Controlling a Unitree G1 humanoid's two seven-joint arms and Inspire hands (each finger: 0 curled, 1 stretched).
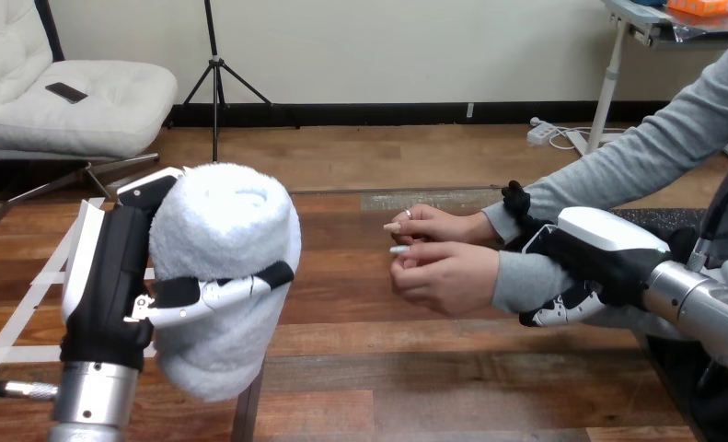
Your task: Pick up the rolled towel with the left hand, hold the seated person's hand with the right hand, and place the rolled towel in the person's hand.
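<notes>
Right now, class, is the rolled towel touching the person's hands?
Apart. In the head view, bare table shows between the rolled towel, gripped in the left hand, and the person's hands.

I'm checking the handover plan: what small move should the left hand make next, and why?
Probably carry the rolled towel rightward toward the person's hands: the left hand grips it well apart from them, while the right hand clasps the person's wrist.

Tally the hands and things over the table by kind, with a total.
Robot hands: 2 (left hand, right hand)
Person's hands: 2 (upper hand, lower hand)
Rolled towel: 1
Total: 5
</notes>
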